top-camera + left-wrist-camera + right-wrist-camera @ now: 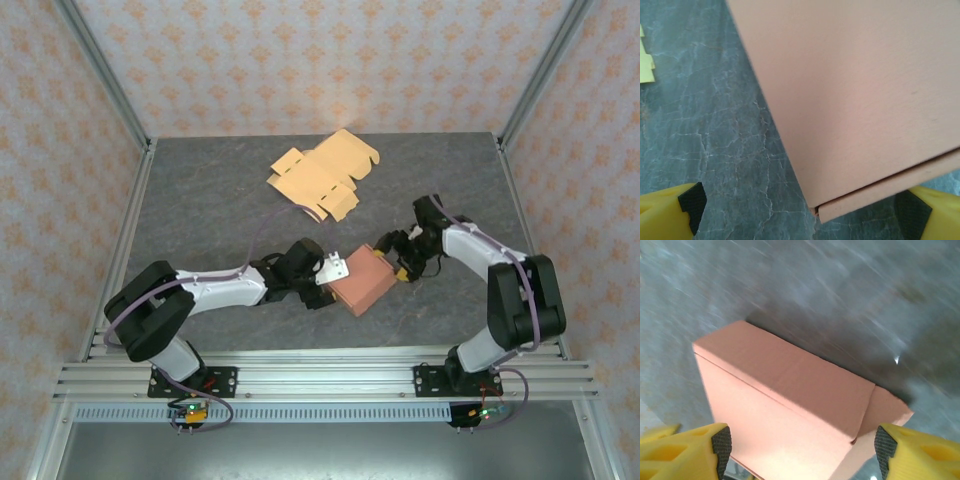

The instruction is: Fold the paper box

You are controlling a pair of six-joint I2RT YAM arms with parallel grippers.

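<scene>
The paper box [362, 280] is salmon pink, folded into a block with a side flap still sticking out, and lies on the grey table between the two arms. My left gripper [330, 272] is at its left end. In the left wrist view the box [860, 90] has its near corner between the wide-open fingers [692, 202] of the left gripper [802, 212], with the left pad well clear of it. My right gripper [395, 262] is at the box's right end. It [802, 445] straddles the box [790, 405] with its jaws open and a pad at each side.
A flat, unfolded yellow cardboard blank [322, 175] lies at the back middle of the table; its edge [646, 62] shows in the left wrist view. Metal frame posts and patterned walls bound the marbled grey tabletop [200, 200].
</scene>
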